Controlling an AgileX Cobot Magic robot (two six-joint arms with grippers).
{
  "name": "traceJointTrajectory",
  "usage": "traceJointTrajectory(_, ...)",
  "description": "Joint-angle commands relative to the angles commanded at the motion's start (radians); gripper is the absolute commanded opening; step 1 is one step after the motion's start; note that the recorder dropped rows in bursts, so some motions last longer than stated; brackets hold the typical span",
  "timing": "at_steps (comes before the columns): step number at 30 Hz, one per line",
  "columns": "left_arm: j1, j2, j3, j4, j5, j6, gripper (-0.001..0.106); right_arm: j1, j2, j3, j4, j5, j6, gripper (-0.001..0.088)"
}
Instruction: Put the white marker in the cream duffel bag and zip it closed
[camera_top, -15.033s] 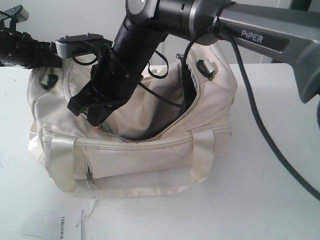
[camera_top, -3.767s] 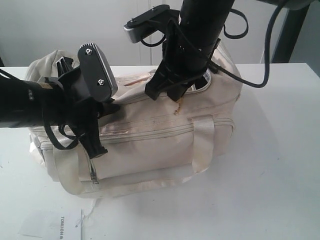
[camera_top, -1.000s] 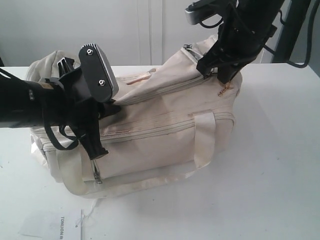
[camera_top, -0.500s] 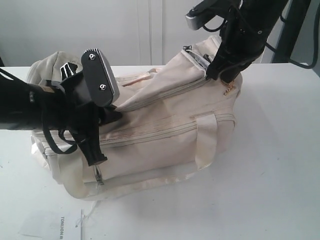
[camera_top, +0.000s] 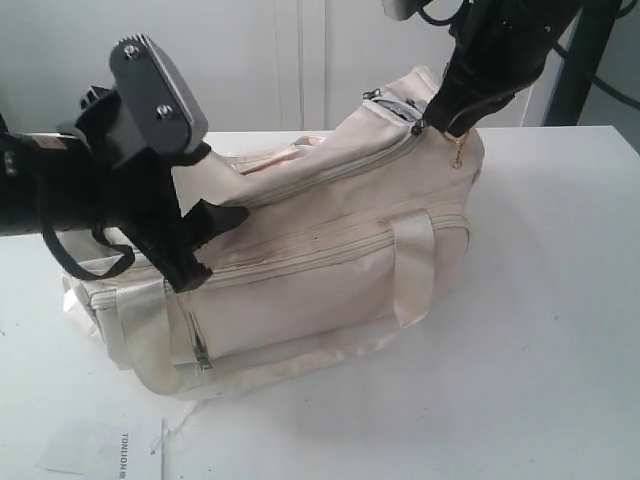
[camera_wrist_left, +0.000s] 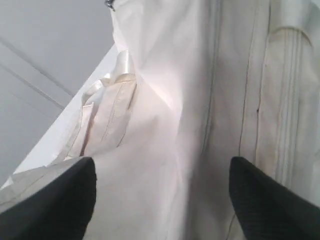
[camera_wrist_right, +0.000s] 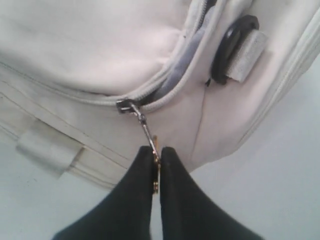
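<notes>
**Cream duffel on desk: right fingers on zip pull, top zip short of its end**

Exterior view, left side: a printed paper label (camera_top: 100, 447) lies on the desk (camera_top: 560, 300) at 7 o'clock of the cream duffel bag (camera_top: 330, 270), apart from it.

The left fingers (camera_top: 218, 217) stand at the bag's 9 o'clock end, spread wide apart; the left wrist view shows bag cloth filling the gap between them; whether either finger presses the cloth cannot be told.

The bag rests on the desk, its 1 o'clock end raised higher than its 9 o'clock end; the front pocket zip tab (camera_top: 199, 346) hangs near the lower left corner; one webbing handle (camera_top: 414, 268) lies flat down the front face.

The right fingers (camera_wrist_right: 132, 200) are at the bag's 1 o'clock corner, pressed together and clamped on the top zip pull (camera_wrist_right: 148, 132).

The slider (camera_wrist_right: 123, 105) sits close to the black strap ring (camera_wrist_right: 234, 47); beyond it a short stretch of zip gapes, with grey lining showing between the edges.

The white marker shows in no view; its position cannot be told.
</notes>
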Motion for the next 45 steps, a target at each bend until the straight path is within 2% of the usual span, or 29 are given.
traceJointTrajectory(5, 0.000, -0.062, 0.000, 0.000, 0.282, -0.015, 0.065, 0.006, -0.005, 0.000, 0.076, 0.000, 0.031, 0.0000)
traceJointTrajectory(8, 0.000, -0.072, 0.000, -0.017, 0.399, -0.008, 0.064, 0.024, -0.018, 0.000, 0.079, 0.000, 0.063, 0.0000)
traceJointTrajectory(12, 0.000, -0.072, 0.000, -0.114, 0.472, 0.101, 0.065, 0.036, -0.044, 0.012, 0.075, 0.000, 0.142, 0.0000)
traceJointTrajectory(16, 0.000, -0.072, 0.000, -0.242, 0.464, 0.250, 0.065, 0.052, -0.088, 0.082, 0.075, 0.000, 0.200, 0.0000)
traceJointTrajectory(22, 0.000, -0.072, 0.000, -0.496, 0.437, 0.522, 0.065, 0.052, -0.153, 0.169, 0.124, 0.000, 0.194, 0.0000)
traceJointTrajectory(26, 0.000, -0.050, 0.000, -0.734, 0.417, 0.773, 0.064, 0.052, -0.173, 0.185, 0.161, 0.000, 0.191, 0.0000)
traceJointTrajectory(30, 0.000, 0.001, 0.000, -1.070, 0.398, 1.047, 0.064, 0.052, -0.168, 0.185, 0.159, 0.000, 0.189, 0.0000)
traceJointTrajectory(31, 0.000, 0.014, 0.000, -1.118, 0.394, 1.110, 0.064, 0.052, -0.166, 0.185, 0.159, 0.000, 0.184, 0.0000)
traceJointTrajectory(33, 0.000, 0.054, -0.011, -1.118, 0.393, 1.188, 0.064, 0.052, -0.162, 0.185, 0.157, 0.000, 0.170, 0.0000)
traceJointTrajectory(36, -0.002, 0.109, -0.034, -1.118, 0.392, 1.194, 0.063, 0.052, -0.158, 0.185, 0.146, 0.000, 0.164, 0.0000)
traceJointTrajectory(41, -0.045, 0.180, -0.117, -1.118, 0.338, 1.185, 0.063, 0.052, -0.154, 0.185, 0.117, 0.000, 0.154, 0.0000)
traceJointTrajectory(45, -0.083, 0.236, -0.168, -1.118, 0.250, 1.198, 0.063, 0.052, -0.154, 0.185, 0.115, 0.000, 0.147, 0.0000)
